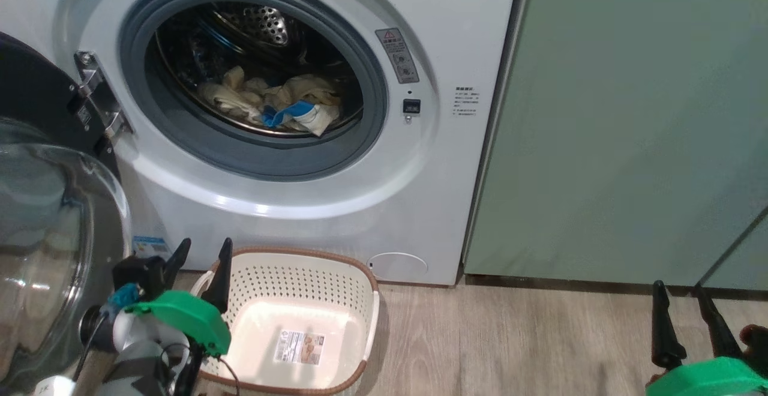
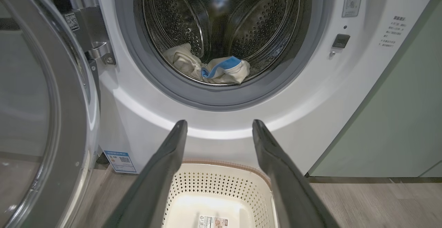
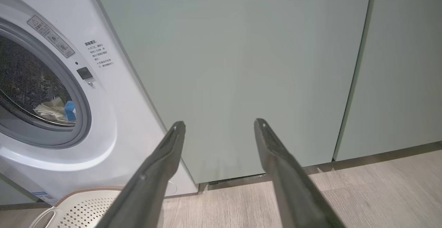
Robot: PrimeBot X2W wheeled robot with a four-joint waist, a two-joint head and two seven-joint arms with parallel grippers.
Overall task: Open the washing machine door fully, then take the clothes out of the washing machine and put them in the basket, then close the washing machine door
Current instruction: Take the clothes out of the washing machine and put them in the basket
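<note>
Beyond the spread fingers of the left gripper, the clothes are lying inside the washing machine; the basket is sitting below those fingers, the washing machine door standing open to their left. The right gripper, fingers likewise apart, is facing a green cabinet.
</note>
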